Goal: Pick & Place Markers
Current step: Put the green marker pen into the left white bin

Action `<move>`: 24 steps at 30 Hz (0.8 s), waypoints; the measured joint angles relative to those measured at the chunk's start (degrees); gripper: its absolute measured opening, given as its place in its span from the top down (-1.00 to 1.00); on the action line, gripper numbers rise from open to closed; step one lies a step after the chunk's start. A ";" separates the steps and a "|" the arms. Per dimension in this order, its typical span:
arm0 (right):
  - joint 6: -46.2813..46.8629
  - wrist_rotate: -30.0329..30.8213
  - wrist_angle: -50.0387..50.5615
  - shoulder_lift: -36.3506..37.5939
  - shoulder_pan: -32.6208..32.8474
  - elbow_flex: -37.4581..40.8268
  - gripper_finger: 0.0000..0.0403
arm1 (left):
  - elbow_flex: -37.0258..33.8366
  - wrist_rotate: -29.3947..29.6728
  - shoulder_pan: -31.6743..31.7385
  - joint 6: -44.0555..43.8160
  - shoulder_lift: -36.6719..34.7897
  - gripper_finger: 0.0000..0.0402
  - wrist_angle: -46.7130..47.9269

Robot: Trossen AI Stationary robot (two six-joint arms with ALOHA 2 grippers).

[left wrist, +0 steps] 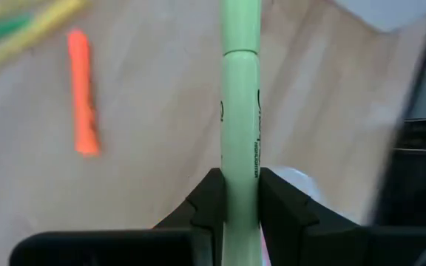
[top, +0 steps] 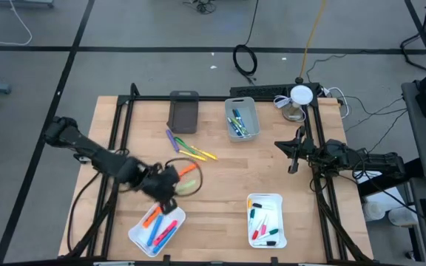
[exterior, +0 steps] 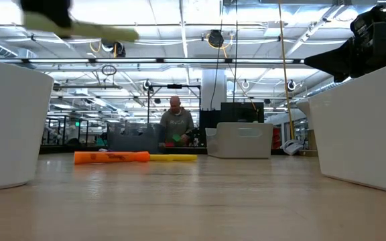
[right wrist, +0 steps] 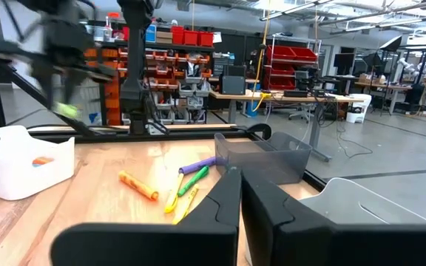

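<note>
Clamped between the left gripper's (left wrist: 239,203) fingers, a pale green marker (left wrist: 240,96) is held above the counter (top: 220,185), near the white tray (top: 140,238) of markers at the front left. An orange marker (top: 188,169) is seen on the wood just beside that gripper, with purple, green and yellow markers (top: 191,150) farther back. At the counter's right edge, the right gripper (right wrist: 240,199) is held idle with its fingers together.

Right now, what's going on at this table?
The left claw is shut on a light green marker, holding it above the table near the white tray of markers at the front left. An orange marker and a few others lie loose mid-table. The right claw waits at the right side, fingers together, holding nothing.
</note>
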State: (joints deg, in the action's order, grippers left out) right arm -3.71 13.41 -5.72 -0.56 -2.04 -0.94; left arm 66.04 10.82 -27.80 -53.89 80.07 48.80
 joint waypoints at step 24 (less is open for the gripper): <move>-0.01 0.00 0.00 0.00 -0.01 -0.01 1.00 | 0.89 2.76 -22.33 -57.00 12.20 0.00 -6.45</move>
State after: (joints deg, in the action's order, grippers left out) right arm -3.72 13.41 -5.72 -0.56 -2.04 -0.95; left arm 66.94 13.58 -50.13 -110.89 92.27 42.35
